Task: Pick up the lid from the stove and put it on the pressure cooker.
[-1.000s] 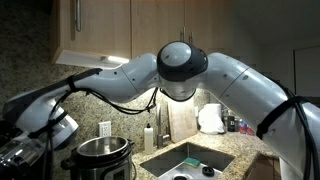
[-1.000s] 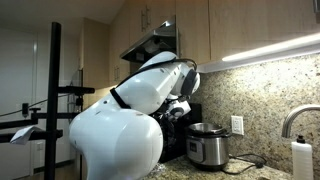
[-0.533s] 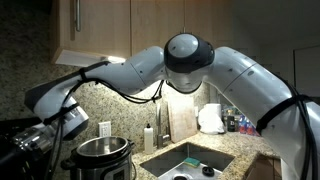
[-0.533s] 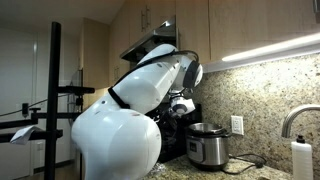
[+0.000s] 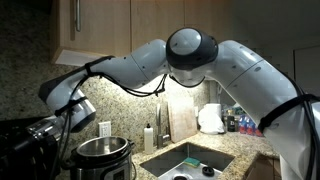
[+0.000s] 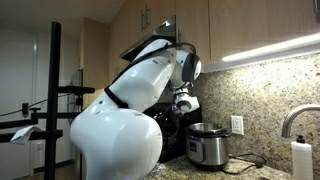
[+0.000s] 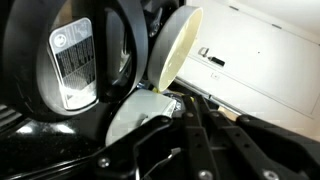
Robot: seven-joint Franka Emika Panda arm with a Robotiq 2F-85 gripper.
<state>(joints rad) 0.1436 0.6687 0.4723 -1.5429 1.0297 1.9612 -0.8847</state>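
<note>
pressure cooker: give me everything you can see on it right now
The pressure cooker is a squat cylinder with a brushed-steel body, black rim, black side handles and a black base; a pale panel shows on its side. It stands upright on the granite counter, between the black stove and the sink. Its top is open: no lid sits on it, and the shiny inner pot shows. Nothing but the counter visibly touches it.

Pressure cooker on counter, between stove and sink.
</note>
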